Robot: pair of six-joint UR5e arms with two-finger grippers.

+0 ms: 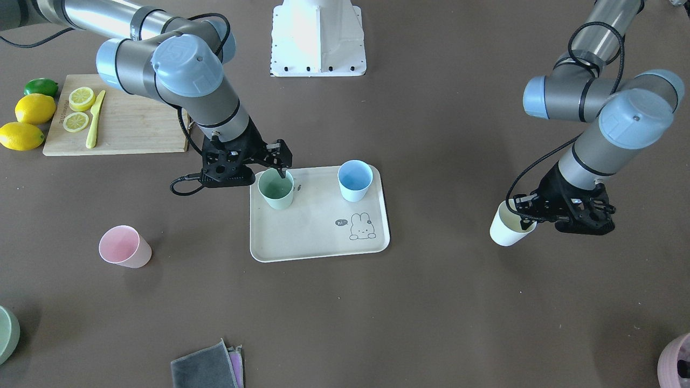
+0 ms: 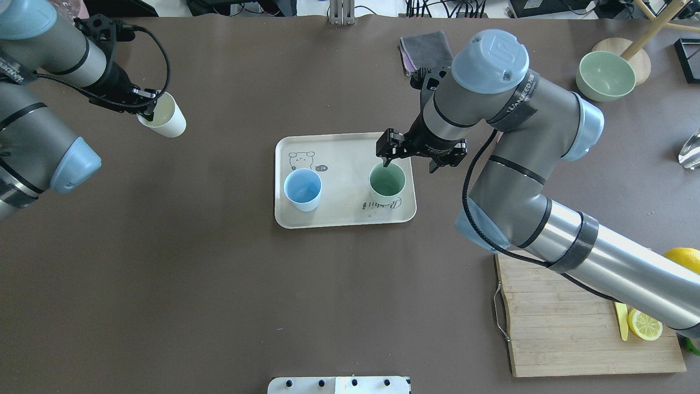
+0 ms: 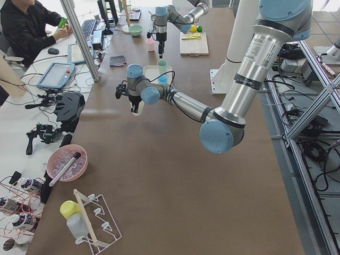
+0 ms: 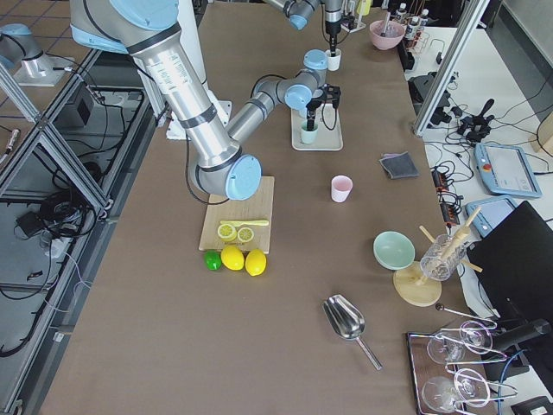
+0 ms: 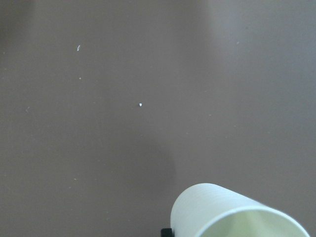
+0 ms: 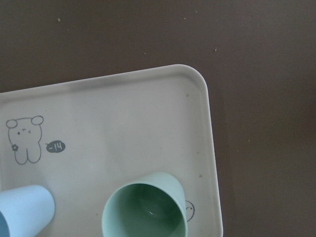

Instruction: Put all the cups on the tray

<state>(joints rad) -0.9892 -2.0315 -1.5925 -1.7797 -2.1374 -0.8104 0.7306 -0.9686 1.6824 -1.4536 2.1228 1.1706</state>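
The beige rabbit tray lies mid-table. The blue cup and the green cup stand upright on it. My right gripper hovers just above the green cup's rim, fingers wide apart, holding nothing. The right wrist view shows the green cup free on the tray. My left gripper is shut on the rim of the cream-yellow cup, tilted above the bare table. The pink cup stands alone off the tray.
A wooden cutting board with lemon slices and a yellow knife lies behind my right arm, with lemons and a lime beside it. A folded grey cloth, a pale green dish and a mauve pot sit near the operators' edge.
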